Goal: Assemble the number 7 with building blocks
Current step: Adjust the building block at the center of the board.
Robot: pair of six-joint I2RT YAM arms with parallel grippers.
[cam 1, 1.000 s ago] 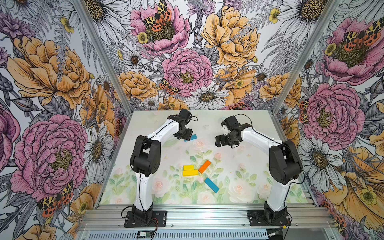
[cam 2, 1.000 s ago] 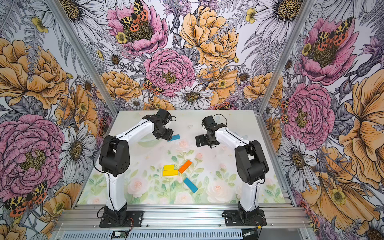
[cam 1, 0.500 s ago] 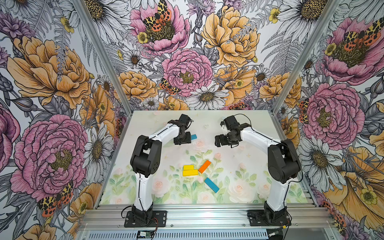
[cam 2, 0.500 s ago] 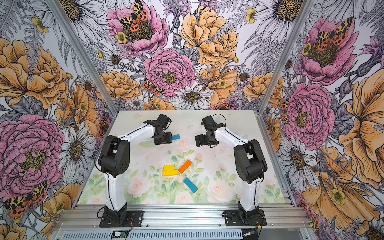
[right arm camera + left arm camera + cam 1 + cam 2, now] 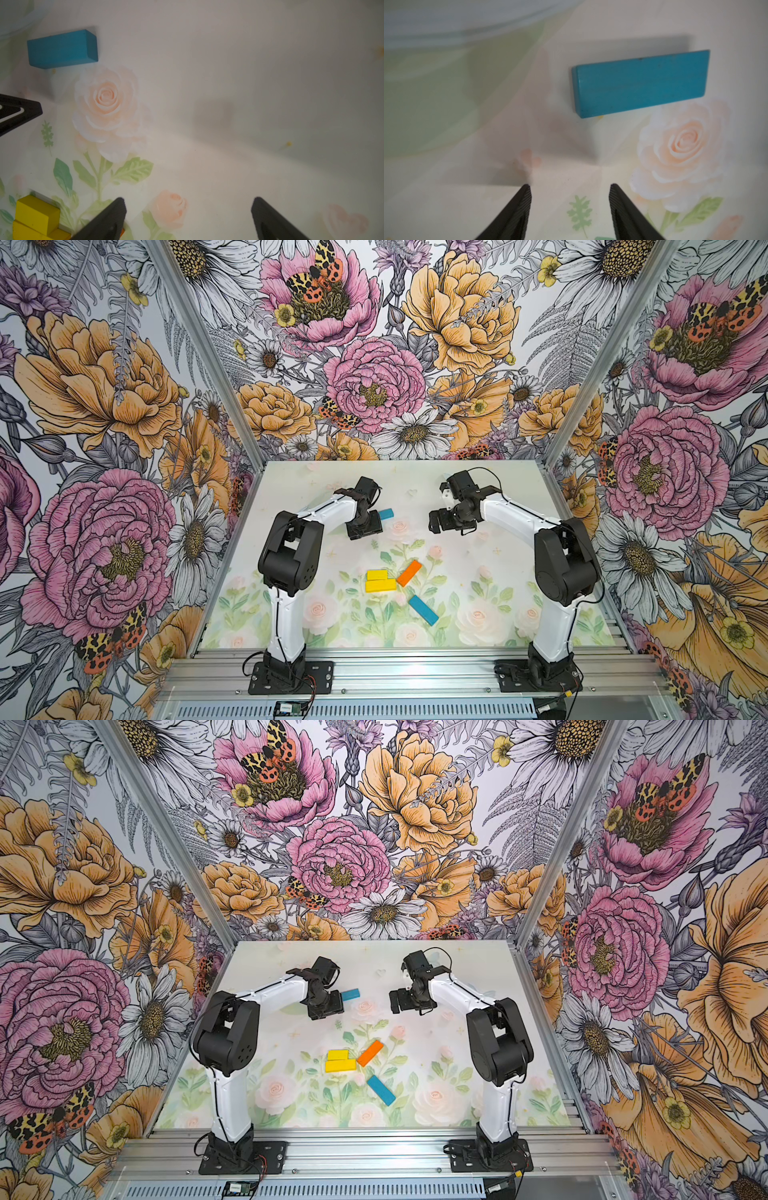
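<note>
One blue building block (image 5: 385, 513) (image 5: 640, 83) lies flat at the back of the table. My left gripper (image 5: 365, 526) (image 5: 570, 187) hovers just in front of it, open, with only mat between its fingers. Mid-table lie a short yellow block (image 5: 377, 574) against a longer yellow one (image 5: 381, 585), a slanted orange block (image 5: 409, 573) touching their right end, and a second blue block (image 5: 423, 610) apart in front. These make no number 7. My right gripper (image 5: 451, 521) (image 5: 188, 201) hangs wide open over bare mat, right of the far blue block (image 5: 62, 48).
The floral table mat (image 5: 478, 572) is boxed in by flowered walls at the left, back and right. An aluminium rail (image 5: 415, 672) carrying both arm bases runs along the front. A left fingertip (image 5: 20, 112) shows in the right wrist view.
My left gripper has dropped and drawn toward the front, off the far blue block, which stayed put. The right arm has barely shifted.
</note>
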